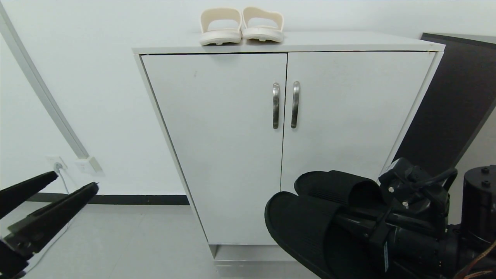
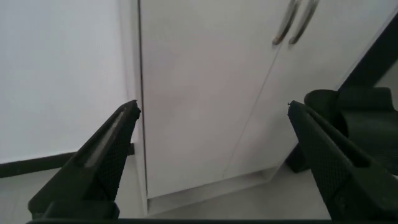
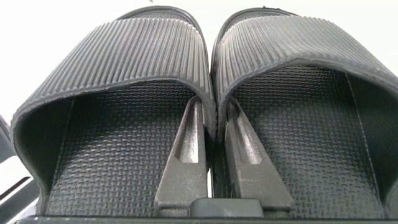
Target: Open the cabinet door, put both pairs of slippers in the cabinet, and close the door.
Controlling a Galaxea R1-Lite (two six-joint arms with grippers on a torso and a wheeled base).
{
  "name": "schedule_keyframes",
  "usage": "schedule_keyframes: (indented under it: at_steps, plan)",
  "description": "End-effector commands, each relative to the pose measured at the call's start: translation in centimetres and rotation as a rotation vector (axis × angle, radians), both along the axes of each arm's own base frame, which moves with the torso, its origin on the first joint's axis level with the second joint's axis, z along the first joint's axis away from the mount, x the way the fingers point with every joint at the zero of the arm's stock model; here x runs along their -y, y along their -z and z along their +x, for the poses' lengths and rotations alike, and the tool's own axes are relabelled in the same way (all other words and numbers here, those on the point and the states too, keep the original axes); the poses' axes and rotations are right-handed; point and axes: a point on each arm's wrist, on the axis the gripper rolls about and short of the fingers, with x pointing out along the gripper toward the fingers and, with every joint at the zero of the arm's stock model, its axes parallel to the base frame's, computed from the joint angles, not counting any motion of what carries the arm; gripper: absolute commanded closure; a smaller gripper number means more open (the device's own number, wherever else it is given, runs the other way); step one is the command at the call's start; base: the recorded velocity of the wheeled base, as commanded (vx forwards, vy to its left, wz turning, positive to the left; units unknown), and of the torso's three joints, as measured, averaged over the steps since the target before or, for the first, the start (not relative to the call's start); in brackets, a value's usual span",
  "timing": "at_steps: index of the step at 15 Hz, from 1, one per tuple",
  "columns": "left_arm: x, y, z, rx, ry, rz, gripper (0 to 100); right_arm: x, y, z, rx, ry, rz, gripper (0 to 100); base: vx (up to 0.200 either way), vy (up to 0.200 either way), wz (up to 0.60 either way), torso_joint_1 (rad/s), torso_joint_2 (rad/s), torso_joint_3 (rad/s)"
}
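So, head view first: the cabinet (image 1: 217, 155) has both doors shut, with its two upright handles (image 1: 275, 105) side by side at the middle seam. The white slippers (image 1: 242, 27) sit on top, toward the far left. The black slippers (image 1: 310, 224) hang low on the near right, carried by the right gripper (image 1: 350, 223). The left gripper (image 1: 77, 179) is low on the near left, so the handles lie up and to the right of it. I'd say that's the arm to pull a door, since it's the free one.

Left wrist view: jaws spread wide, nothing between them, left door straight ahead.

Right wrist view: the fingers (image 3: 186, 155) are nearly together, pinching the touching inner walls of the black pair.
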Motion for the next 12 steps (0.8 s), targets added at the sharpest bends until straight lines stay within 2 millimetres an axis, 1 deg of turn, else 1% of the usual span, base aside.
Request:
schedule_keyframes:
  at_steps: [1,4,5,7,10,12]
  plan:
    - [1.2,-0.4,3.2,-0.074,0.083,0.007,0,-0.1,0.1,0.0,-0.003,0.0,-0.001,100,0.0,0.0,0.0,0.0,0.0,0.0]
    - [3.2,-1.7,5.0,-0.073,0.195,0.012,0,-0.1,0.1,0.1,-0.003,-0.002,-0.004,100,0.0,0.0,0.0,0.0,0.0,0.0]
    - [4.2,-2.1,5.7,-0.076,0.243,0.014,0,-0.2,0.1,0.1,-0.004,-0.002,-0.005,100,0.0,0.0,0.0,0.0,0.0,0.0]
    - [5.7,-2.7,6.6,-0.077,0.313,0.017,0,-0.2,0.1,0.1,-0.004,-0.005,-0.004,100,0.0,0.0,0.0,0.0,0.0,0.0]
    - [8.0,-3.6,8.1,-0.079,0.388,0.019,0,-0.2,0.0,0.1,-0.001,-0.003,-0.001,100,0.0,0.0,0.0,0.0,0.0,0.0]
    - [9.9,-4.1,8.8,-0.077,0.41,0.023,0,-0.3,0.0,0.1,-0.002,-0.006,-0.003,100,0.0,0.0,0.0,0.0,0.0,0.0]
